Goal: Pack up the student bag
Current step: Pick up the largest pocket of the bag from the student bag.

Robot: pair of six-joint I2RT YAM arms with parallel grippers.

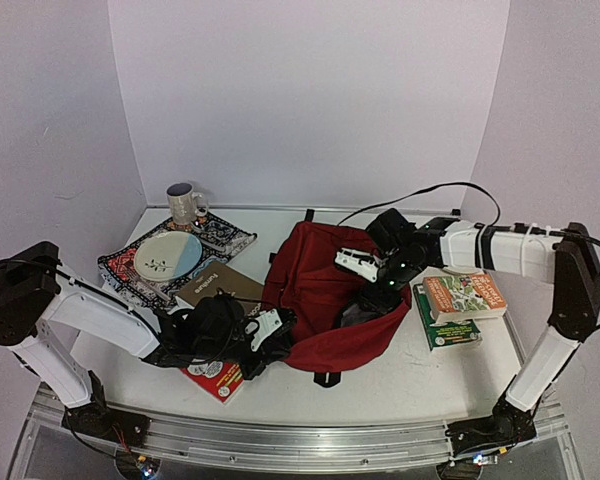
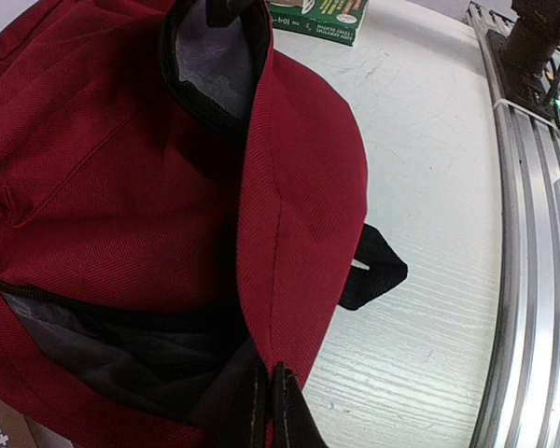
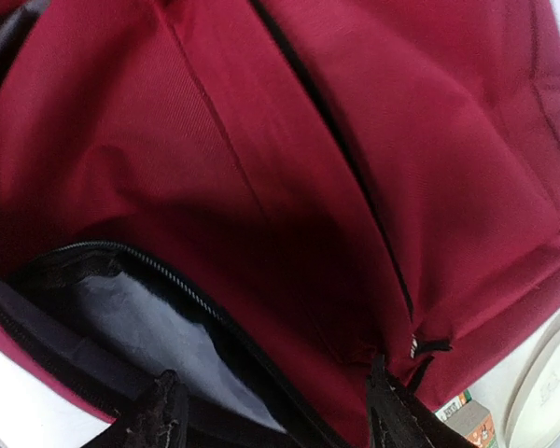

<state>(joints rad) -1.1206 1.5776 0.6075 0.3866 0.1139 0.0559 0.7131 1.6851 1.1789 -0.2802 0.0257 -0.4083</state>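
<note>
Left gripper [image 2: 270,375] pinches the student bag [image 1: 318,282] at its red rim — right gripper [image 3: 273,378], jaws spread, hangs over the bag's unzipped mouth.

Camera inventory, three entries.

1. Overhead: we looked down from high at the near edge of the table [image 1: 400,385], facing the back wall [image 1: 310,90]. This was our widest and farthest view.
2. Left wrist: we sat low and close against the bag [image 2: 121,168], facing across the tabletop toward the metal rail [image 2: 532,233].
3. Right wrist: our nearest view, looking straight into the bag's fabric and open zip [image 3: 168,275].

Shared: we had the bag in all three, and the green book [image 2: 322,19] in entries 1 and 2.
</note>
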